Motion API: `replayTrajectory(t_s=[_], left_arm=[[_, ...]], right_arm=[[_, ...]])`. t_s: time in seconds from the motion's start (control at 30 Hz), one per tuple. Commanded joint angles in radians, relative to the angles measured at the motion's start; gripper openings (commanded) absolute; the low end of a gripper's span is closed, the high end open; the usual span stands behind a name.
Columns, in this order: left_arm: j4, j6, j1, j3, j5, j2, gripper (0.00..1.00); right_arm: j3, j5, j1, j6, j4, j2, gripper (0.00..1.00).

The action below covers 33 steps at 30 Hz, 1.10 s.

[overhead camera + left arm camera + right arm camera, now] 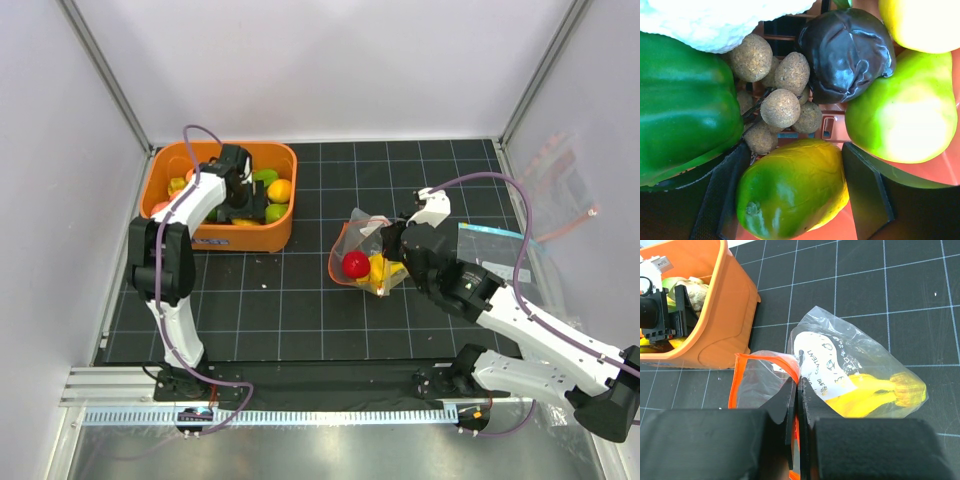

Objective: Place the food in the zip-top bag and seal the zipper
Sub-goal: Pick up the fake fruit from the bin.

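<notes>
Bag (860, 365), zipper (765, 356) mouth facing orange bin (730, 305)

The top view looks down from high at the near edge over the whole tabletop (300, 310). The left wrist view sits very close inside the orange bin (215, 238). The right wrist view faces low across the bag (850, 365) toward that bin.

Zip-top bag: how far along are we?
Done: a yellow banana and, it seems, a red apple sit in the zip-top bag. In hand: the right claw pinches the bag's mouth by the red-orange zipper; the left claw grips a green-yellow fruit in the orange bin. Remaining: the pepper, cauliflower and other pieces in the bin, then sealing the zipper.
</notes>
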Motion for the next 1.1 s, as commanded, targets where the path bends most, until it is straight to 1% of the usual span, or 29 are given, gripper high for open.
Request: replayTrajectory(t_s=[0.0, 0.1, 0.2, 0.33, 0.4, 0.57, 0.87, 0.97, 1.07], left_arm=[[-0.053, 0.043, 0.006, 0.012, 0.007, 0.021, 0.35], [-0.046, 0.041, 0.006, 0.006, 0.032, -0.043, 0.26], [-0.020, 0.034, 0.006, -0.017, 0.068, -0.106, 0.20], [0.000, 0.026, 0.009, -0.035, 0.102, -0.210, 0.16], [0.003, 0.023, 0.015, -0.043, 0.107, -0.238, 0.13], [0.035, 0.011, 0.032, -0.069, 0.128, -0.330, 0.11], [0.040, 0.003, 0.045, -0.075, 0.154, -0.344, 0.09], [0.045, -0.003, 0.059, -0.075, 0.160, -0.367, 0.09], [0.063, -0.025, 0.079, -0.075, 0.197, -0.405, 0.09]], right_arm=[[0.002, 0.010, -0.002, 0.001, 0.047, -0.017, 0.01], [0.002, 0.008, -0.002, 0.001, 0.048, -0.019, 0.01], [0.002, 0.010, -0.003, 0.001, 0.048, -0.022, 0.01], [0.002, 0.008, -0.002, 0.001, 0.047, -0.021, 0.01], [0.002, 0.010, -0.003, 0.001, 0.048, -0.021, 0.01], [0.002, 0.010, -0.003, 0.003, 0.047, -0.019, 0.01], [0.002, 0.008, -0.003, 0.001, 0.047, -0.020, 0.01], [0.002, 0.010, -0.003, 0.001, 0.047, -0.019, 0.01], [0.002, 0.011, -0.003, 0.000, 0.048, -0.017, 0.01]])
